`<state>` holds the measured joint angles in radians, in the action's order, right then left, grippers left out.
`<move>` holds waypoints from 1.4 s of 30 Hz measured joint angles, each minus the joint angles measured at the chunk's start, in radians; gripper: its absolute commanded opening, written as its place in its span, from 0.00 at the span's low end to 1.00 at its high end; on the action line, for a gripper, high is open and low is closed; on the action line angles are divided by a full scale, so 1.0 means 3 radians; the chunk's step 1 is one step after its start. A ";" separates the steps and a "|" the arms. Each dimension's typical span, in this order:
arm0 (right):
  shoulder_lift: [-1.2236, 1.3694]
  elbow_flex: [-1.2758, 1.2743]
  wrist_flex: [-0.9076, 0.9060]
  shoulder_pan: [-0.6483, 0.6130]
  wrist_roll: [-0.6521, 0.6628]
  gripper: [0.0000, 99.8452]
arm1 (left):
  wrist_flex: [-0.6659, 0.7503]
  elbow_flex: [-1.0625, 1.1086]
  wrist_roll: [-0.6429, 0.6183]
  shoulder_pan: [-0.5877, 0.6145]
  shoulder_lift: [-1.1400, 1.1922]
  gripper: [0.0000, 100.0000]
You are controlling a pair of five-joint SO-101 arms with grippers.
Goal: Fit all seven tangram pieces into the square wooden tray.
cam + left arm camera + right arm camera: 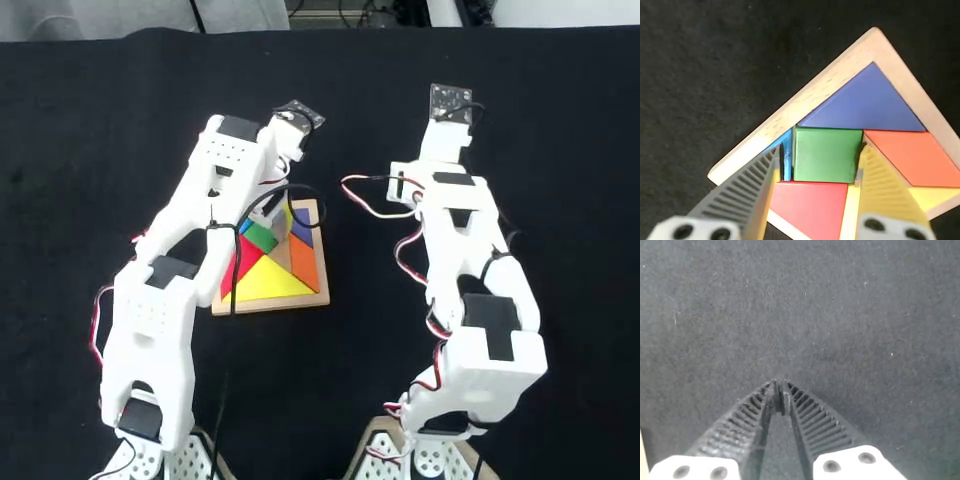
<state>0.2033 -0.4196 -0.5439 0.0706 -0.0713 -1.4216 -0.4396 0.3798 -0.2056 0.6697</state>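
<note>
The left gripper (820,150) is seen lowered into the wooden tray (790,107), its fingers spread a little wider than the green square (826,155) and set at two opposite sides of it. The grey finger (747,187) is placed on the side where a sliver of light blue piece (785,142) shows, and the yellow finger (880,185) on the side nearest the orange piece (915,155). The square is not gripped between them.

The green square is lying flat inside the tray, turned so that its sides run diagonally to the tray's rims; being square, no long axis can be given. One of its sides is laid along the long edge of the dark blue triangle (867,102), which fills a corner of the tray and points into that corner. The opposite side is met by the red piece (807,205).

In the high view the tray (318,292) is found on the black table (560,200), somewhat left of its middle, with a yellow triangle (270,280) along its near rim.

The right gripper (780,392) is held over bare black cloth with its fingertips pressed together and nothing between them.
</note>
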 measured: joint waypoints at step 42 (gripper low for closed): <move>-0.0343 -0.0056 -0.1100 -0.0680 0.0440 0.01 | 0.0184 0.2890 0.0000 0.1836 -0.4358 0.13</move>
<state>0.1005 -0.4365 -0.8738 -0.1335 0.0606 -1.3663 0.4273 0.3798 0.3452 -0.6375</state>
